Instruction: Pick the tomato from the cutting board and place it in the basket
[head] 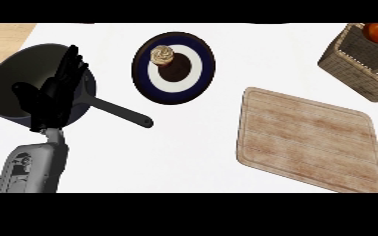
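The tomato (371, 31) shows as an orange-red patch inside the woven basket (353, 64) at the far right edge, mostly cut off by the view's border. The wooden cutting board (306, 139) lies bare at the lower right. My left hand (56, 93) stands open at the left, fingers straight and pointing up, over the dark pan. My right hand shows nowhere in the head view.
A dark grey frying pan (22, 75) sits at the left, its handle (122, 112) pointing toward the middle. A dark blue and white plate (174, 68) holds a small brownish pastry (163, 55) at the top centre.
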Robot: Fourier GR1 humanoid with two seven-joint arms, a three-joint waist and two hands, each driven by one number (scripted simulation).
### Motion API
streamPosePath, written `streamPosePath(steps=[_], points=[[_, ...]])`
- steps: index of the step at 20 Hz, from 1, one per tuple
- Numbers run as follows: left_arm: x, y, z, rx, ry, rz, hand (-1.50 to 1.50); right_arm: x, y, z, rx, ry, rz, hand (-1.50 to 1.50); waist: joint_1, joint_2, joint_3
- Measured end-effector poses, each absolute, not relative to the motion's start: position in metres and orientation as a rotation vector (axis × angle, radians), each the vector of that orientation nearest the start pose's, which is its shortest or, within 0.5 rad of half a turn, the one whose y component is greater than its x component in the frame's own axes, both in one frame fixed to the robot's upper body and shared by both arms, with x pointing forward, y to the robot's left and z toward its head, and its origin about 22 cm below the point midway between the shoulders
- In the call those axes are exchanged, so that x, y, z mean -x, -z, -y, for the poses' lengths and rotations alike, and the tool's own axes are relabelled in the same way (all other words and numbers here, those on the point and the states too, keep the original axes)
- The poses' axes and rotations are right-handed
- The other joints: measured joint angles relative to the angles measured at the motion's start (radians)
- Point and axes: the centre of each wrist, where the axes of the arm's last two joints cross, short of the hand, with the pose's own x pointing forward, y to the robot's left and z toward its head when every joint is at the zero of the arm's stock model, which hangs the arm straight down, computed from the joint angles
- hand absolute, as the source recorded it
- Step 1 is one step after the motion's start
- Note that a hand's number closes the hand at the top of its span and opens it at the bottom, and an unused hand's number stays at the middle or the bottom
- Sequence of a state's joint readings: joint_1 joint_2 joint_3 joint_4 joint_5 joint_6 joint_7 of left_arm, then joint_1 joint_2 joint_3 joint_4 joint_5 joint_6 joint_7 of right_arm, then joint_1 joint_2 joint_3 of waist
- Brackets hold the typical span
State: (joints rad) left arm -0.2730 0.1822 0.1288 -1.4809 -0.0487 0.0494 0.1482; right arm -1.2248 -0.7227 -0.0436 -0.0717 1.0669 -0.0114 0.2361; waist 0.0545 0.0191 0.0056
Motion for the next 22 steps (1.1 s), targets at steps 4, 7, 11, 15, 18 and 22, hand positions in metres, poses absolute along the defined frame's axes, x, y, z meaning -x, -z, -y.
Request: streamPosePath(steps=[4,7,11,15,18,22], points=[[-0.305,-0.060,-0.277,-0.245,0.067,1.603,0.00,-0.436,-0.194,0.403,1.343,-0.682,0.779,-1.50,-0.004,-0.002,0.002],[-0.305,-0.062,-0.279,-0.252,0.062,1.593,0.00,-0.438,-0.203,0.401,1.334,-0.578,0.888,-1.50,-0.007,-0.004,0.001],[-0.305,-0.062,-0.278,-0.251,0.060,1.581,0.00,-0.436,-0.215,0.406,1.314,-0.417,1.016,-1.50,-0.013,-0.005,0.001],[-0.302,-0.059,-0.276,-0.247,0.057,1.585,0.00,-0.431,-0.232,0.417,1.272,-0.210,1.111,-1.50,-0.017,-0.008,0.001],[-0.300,-0.058,-0.279,-0.254,0.049,1.576,0.00,-0.424,-0.239,0.430,1.234,-0.083,1.142,-1.50,-0.027,-0.012,0.000],[-0.295,-0.060,-0.285,-0.263,0.044,1.568,0.00,-0.409,-0.243,0.454,1.181,0.070,1.171,-1.50,-0.038,-0.017,-0.001]])
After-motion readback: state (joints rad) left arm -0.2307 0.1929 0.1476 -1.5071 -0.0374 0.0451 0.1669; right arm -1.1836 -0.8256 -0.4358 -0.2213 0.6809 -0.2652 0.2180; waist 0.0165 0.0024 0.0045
